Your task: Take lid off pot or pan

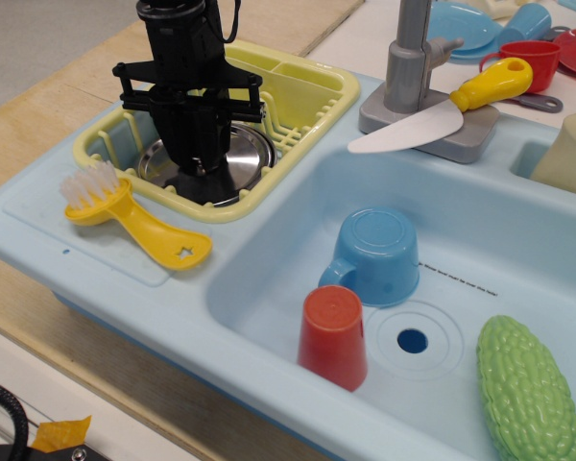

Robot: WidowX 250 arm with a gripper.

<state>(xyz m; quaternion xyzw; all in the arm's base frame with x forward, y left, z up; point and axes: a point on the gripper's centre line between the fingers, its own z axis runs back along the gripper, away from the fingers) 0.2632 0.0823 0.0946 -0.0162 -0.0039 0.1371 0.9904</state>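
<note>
The shiny steel lid (246, 152) lies flat in the yellow dish rack (312, 96) at the left of the sink unit. The pot is under the lid and hidden; I cannot tell its rim apart from the lid. My black gripper (200, 169) points straight down onto the lid's centre. Its fingers are drawn together where the knob sits. The knob itself is hidden behind the fingers.
A yellow brush (134, 221) lies on the ledge in front of the rack. In the basin are an upturned blue cup (374, 254), a red cup (333, 336) and a green gourd (528, 389). A grey faucet (413, 58) and a yellow-handled knife (442, 113) stand behind.
</note>
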